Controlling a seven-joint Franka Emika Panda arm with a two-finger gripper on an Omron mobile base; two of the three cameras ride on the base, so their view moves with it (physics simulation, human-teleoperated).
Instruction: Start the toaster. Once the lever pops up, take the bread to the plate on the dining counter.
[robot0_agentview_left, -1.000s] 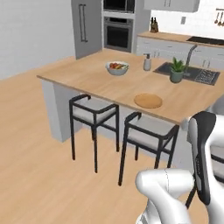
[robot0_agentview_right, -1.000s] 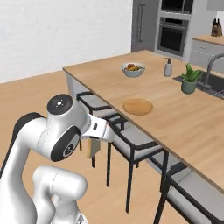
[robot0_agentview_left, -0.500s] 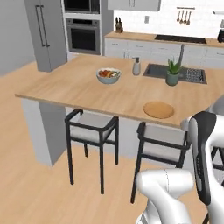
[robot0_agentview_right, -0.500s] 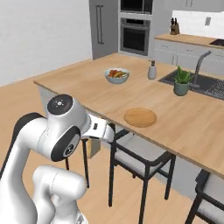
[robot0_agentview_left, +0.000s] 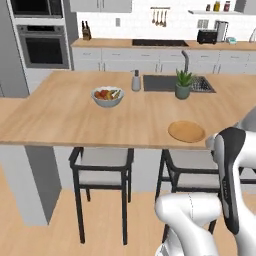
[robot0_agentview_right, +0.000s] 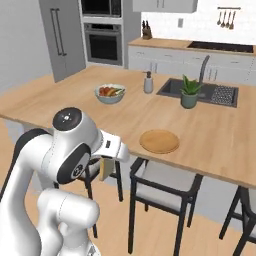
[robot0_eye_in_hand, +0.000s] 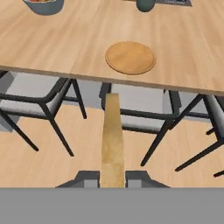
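Gripper (robot0_eye_in_hand: 113, 179) pinches thin golden bread (robot0_eye_in_hand: 112, 140); flat round wooden plate (robot0_eye_in_hand: 130, 57) lies beyond.

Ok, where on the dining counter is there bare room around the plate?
The plate is empty, near the front edge of the dining counter. Bare wood runs left of it, up to the fruit bowl. The far side is crowded: potted plant, sink, soap bottle.

Three stools (robot0_agentview_left: 102, 162), one plate (robot0_agentview_left: 186, 131)

Golden-brown bread (robot0_eye_in_hand: 113, 140), tan plate (robot0_eye_in_hand: 130, 57), light-wood dining counter (robot0_agentview_left: 60, 112).
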